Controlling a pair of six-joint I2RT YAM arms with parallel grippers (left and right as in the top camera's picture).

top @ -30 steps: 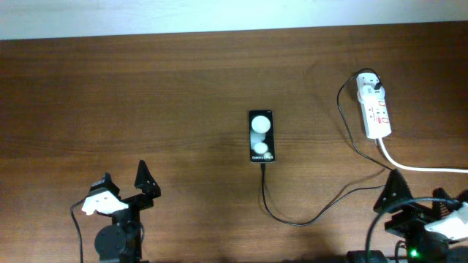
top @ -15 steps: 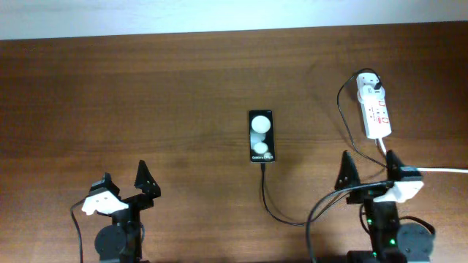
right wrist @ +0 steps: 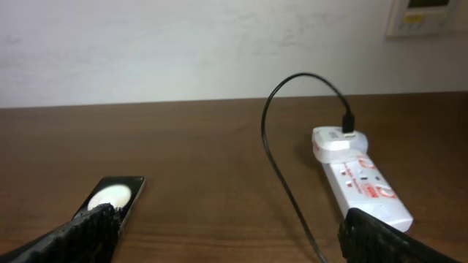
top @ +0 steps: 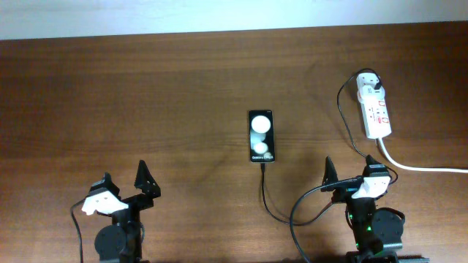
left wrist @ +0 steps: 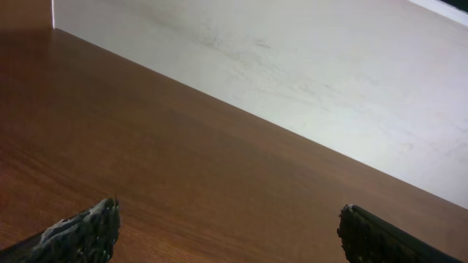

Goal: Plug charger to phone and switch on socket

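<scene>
The black phone (top: 262, 136) lies mid-table with two white reflections; it also shows at the left in the right wrist view (right wrist: 117, 196). The thin black charger cable (top: 272, 208) runs from the phone's near end, curves right and up to the white adapter head (top: 368, 85) plugged into the white socket strip (top: 376, 109). The right wrist view shows the cable (right wrist: 281, 168), the adapter (right wrist: 338, 142) and the strip (right wrist: 365, 188). My right gripper (top: 349, 170) is open and empty, near of the strip. My left gripper (top: 124, 177) is open and empty at front left, far from everything.
The strip's thick white cord (top: 417, 166) runs off to the right edge. A pale wall (right wrist: 183, 44) stands behind the table's far edge. The wooden table (top: 146, 95) spreads bare to the left of the phone.
My right arm has swung left from the table's right front corner and now points between the phone and the strip. The left arm, phone and cable have not moved.
</scene>
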